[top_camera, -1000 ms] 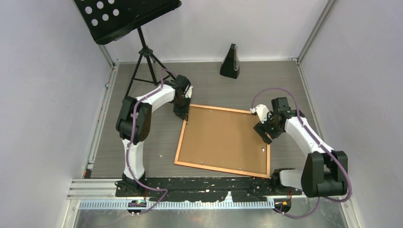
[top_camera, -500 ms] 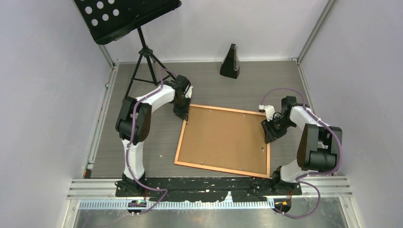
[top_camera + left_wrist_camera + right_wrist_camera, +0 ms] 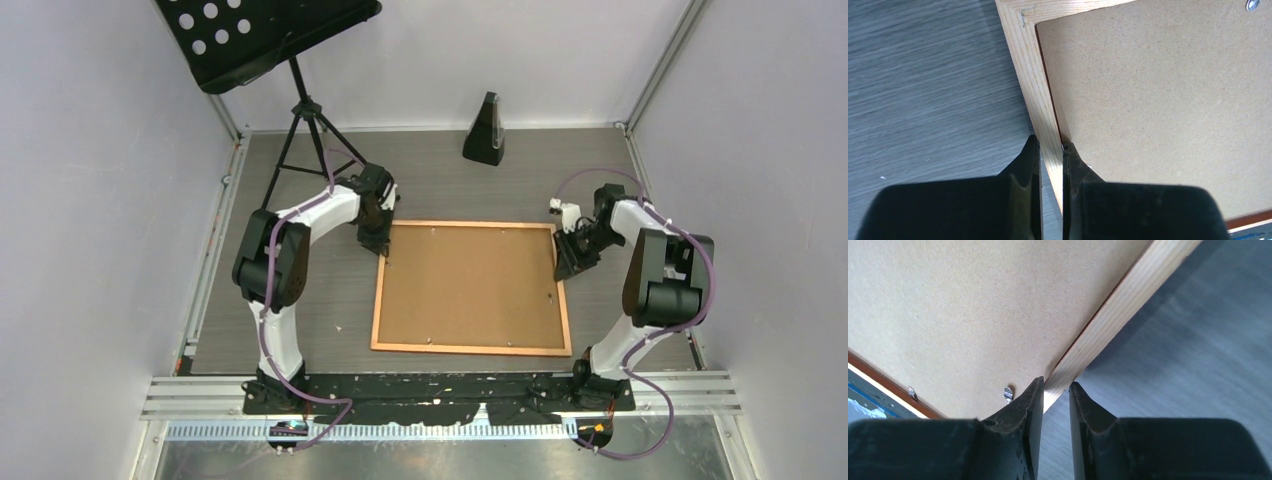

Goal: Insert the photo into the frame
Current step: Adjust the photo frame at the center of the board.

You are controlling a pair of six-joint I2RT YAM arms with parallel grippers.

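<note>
Top view: the frame (image 3: 470,350) lay flat in the middle of the grey worktop (image 3: 450,185), back side up, its edges square to the worktop edges. The brown backing board (image 3: 468,285) sat inside the rails and filled the opening. Small metal tabs (image 3: 1008,392) showed along the inner edge. The photo was not visible in any view, and I could not tell whether it lay under the board.

Left gripper (image 3: 1050,141): closed on the frame's left rail, just below the upper left corner. One finger was on the outer edge over the worktop and the other on the inner edge against the backing board. The pale wood of the rail filled the gap between them.

Right gripper (image 3: 1056,381): at the upper right of the frame, clamped across the right rail. One finger was on the board side and one on the worktop side, both against the wood.

Behind the frame: a black metronome (image 3: 485,130) stood upright at upper centre. A black music stand (image 3: 265,35) on a tripod stood at upper left. Both were well apart from the frame.
</note>
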